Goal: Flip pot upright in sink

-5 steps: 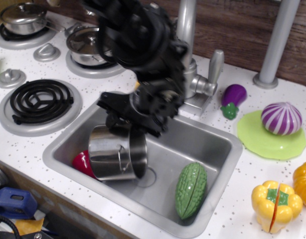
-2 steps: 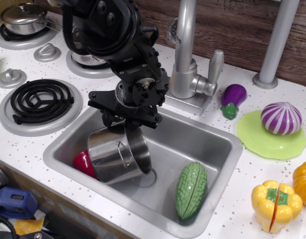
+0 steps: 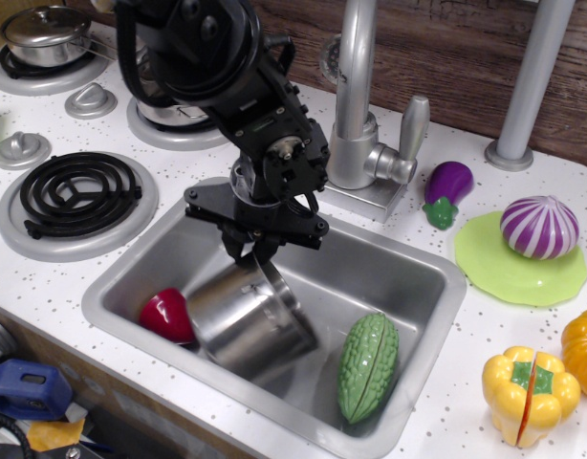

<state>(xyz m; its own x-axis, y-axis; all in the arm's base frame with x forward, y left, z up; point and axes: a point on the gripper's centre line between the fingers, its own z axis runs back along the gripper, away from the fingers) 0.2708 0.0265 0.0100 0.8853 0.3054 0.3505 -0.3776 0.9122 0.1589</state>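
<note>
The pot [image 3: 250, 320] lies tilted in the left half of the sink [image 3: 389, 268], its rim raised toward the back edge and its closed base lowered toward the front edge, so that it is neither upright nor fully on its side. The gripper [image 3: 257, 251] descends from a black, cable-wrapped arm [image 3: 217, 67] entering from the upper left corner of the view; the arm's wrist hangs over the sink's back left wall, and the fingers point downward, clamped together on the pot's upper rim. A red toy vegetable [image 3: 167, 315] rests against the pot's left side, close to the sink's left wall. A green bitter gourd [image 3: 367, 366] lies lengthwise near the front right corner of the basin, just beside the pot's rim but apart from it. Bare basin floor shows in the back right part of the sink, between the pot, the gourd and the right wall. The faucet [image 3: 358, 105] stands on the countertop [image 3: 446, 402] directly behind the sink's back edge, just right of the wrist. On the counter to the right lie a purple eggplant [image 3: 447, 191], a striped onion [image 3: 539, 227] on a green plate [image 3: 499, 263], and a yellow pepper [image 3: 530, 393] near the front right corner. A black coil burner [image 3: 78, 194] sits left of the sink.
</note>
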